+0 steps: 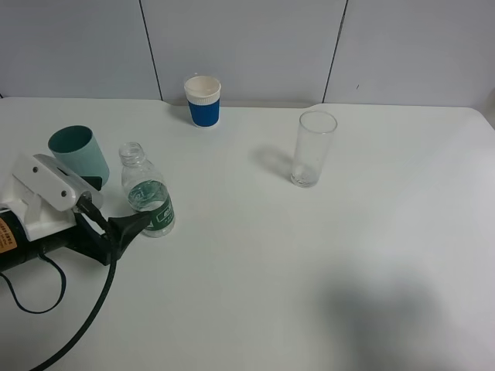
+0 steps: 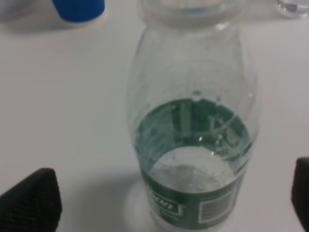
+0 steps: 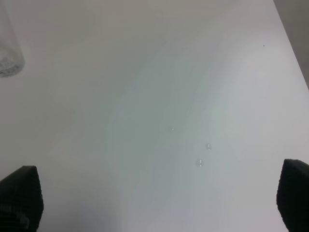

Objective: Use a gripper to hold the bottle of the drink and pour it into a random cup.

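Observation:
The bottle of the drink [image 1: 147, 195] stands upright and uncapped on the white table [image 1: 255, 263], partly filled with clear liquid, its dark green label low on the body. Just left of it stands the teal cup [image 1: 79, 153]. My left gripper [image 1: 117, 205] reaches in from the left edge, and its black fingers straddle the bottle. The left wrist view shows the bottle [image 2: 193, 145] close up between the two fingertips [image 2: 30, 203], with a gap on each side, so the left gripper [image 2: 164, 205] is open. My right gripper [image 3: 157, 195] is open over bare table, holding nothing.
A blue-and-white paper cup [image 1: 203, 100] stands at the back by the wall. A tall clear glass [image 1: 313, 147] stands right of centre, and its base shows in the right wrist view [image 3: 7, 48]. A few water drops [image 3: 203, 154] lie on the table. The left arm's black cable [image 1: 77, 325] trails to the front.

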